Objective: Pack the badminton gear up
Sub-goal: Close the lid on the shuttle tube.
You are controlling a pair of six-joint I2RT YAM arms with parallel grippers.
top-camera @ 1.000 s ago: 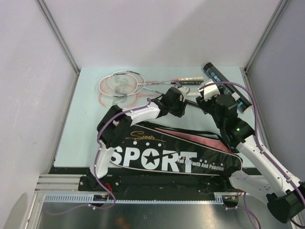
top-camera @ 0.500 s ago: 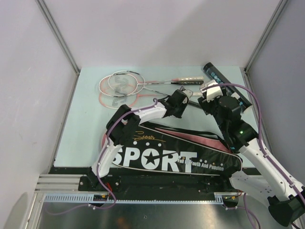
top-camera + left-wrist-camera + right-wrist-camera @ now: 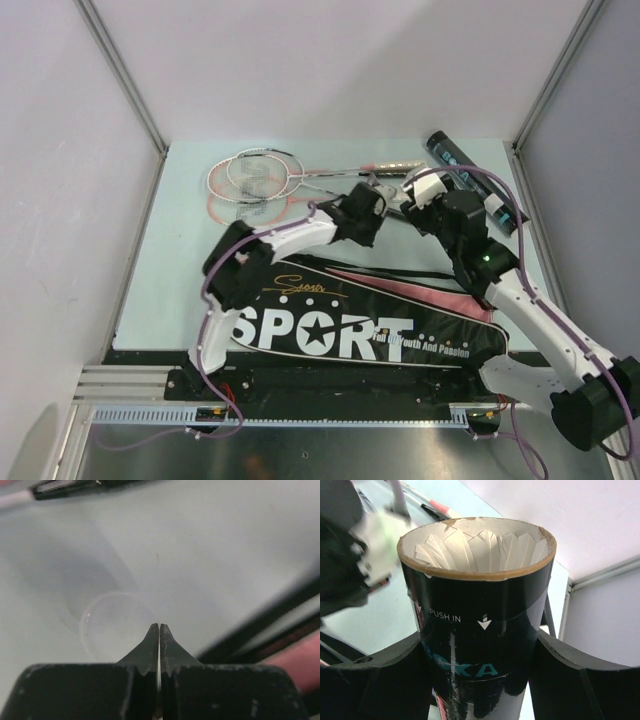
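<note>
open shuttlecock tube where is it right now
In the right wrist view the open tube is clamped in the right gripper. From above that is at the table's back right, near the racket handles and the second tube.

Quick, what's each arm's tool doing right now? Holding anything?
Left tool: closed, empty.
Right tool: closed on the black cardboard tube with teal print, white feathers inside.

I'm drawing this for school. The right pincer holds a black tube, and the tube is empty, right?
Not empty. The right pincer does hold the black tube, but white shuttlecock feathers fill its open top; the right wrist view shows it.
</note>
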